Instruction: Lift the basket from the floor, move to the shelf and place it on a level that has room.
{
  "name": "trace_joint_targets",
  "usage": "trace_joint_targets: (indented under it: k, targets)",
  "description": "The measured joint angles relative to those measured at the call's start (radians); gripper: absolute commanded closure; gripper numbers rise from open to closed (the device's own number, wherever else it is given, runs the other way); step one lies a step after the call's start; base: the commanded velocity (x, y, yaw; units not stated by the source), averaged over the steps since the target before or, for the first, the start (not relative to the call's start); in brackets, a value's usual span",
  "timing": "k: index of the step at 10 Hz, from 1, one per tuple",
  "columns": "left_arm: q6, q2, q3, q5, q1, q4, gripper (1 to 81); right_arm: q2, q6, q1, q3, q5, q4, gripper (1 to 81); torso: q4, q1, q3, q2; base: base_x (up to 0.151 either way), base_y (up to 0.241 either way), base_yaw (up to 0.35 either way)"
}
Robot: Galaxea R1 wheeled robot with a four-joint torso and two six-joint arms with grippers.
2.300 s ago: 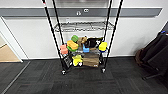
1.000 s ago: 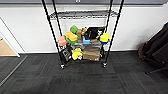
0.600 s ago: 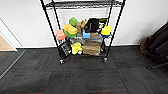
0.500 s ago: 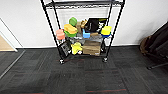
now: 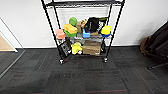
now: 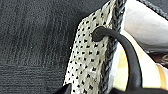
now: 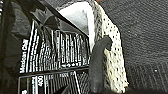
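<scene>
The shelf (image 5: 51, 30), a black-posted wire rack on casters, stands ahead against the white wall. Its upper visible level (image 5: 82, 3) looks bare; the tier below holds colourful toys (image 5: 70, 28), and the bottom one a cardboard box (image 5: 92, 47). The cream perforated basket (image 6: 87, 60) stands on the dark carpet floor (image 6: 30, 45). Its dark handle (image 6: 130, 57) runs down into my left gripper (image 6: 117, 91), which is open. The basket's other side (image 7: 111, 50) has a second handle (image 7: 96, 67) near my right gripper (image 7: 96, 91).
A black packet with white print (image 7: 50, 55) lies inside the basket. A dark chair and brown bag (image 5: 152, 47) stand right of the rack. A glass partition edge (image 5: 10, 37) and wooden flooring (image 5: 5, 45) lie at the left. Carpet (image 5: 82, 77) stretches before the rack.
The whole head picture has shifted: the rack now looks larger and nearer, so the robot has come closer to it. The things on the rack keep their places.
</scene>
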Motion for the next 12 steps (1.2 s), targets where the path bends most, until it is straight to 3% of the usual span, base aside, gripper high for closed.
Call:
trace_joint_targets:
  k: [4,8,9,10,12]
  targets:
    - [0.001,0.001,0.007,0.001,0.0,-0.001,1.0,0.031,0.014,0.009,-0.017,0.007,0.001,1.0,0.0,0.0,-0.001,0.0,0.0,0.0,0.0]
    - [0.012,-0.041,0.119,0.004,-0.015,-0.001,1.0,0.02,0.014,0.005,-0.008,-0.012,0.001,1.0,0.0,0.0,-0.001,0.0,0.0,0.0,0.0]
    - [-0.002,-0.063,0.16,0.006,-0.02,-0.004,81.1,0.02,0.014,0.006,-0.006,-0.013,0.001,1.0,0.0,0.0,-0.001,0.0,0.0,0.0,0.0]
    - [0.028,-0.079,0.183,0.016,-0.023,0.017,81.1,0.017,0.009,0.005,-0.004,-0.019,-0.005,81.1,0.0,0.0,-0.002,0.0,0.0,0.0,0.0]
    - [0.027,-0.095,0.191,0.029,-0.022,0.017,81.1,-0.007,0.009,0.003,0.012,-0.026,-0.006,81.1,0.0,0.0,-0.002,0.0,0.0,0.0,0.0]
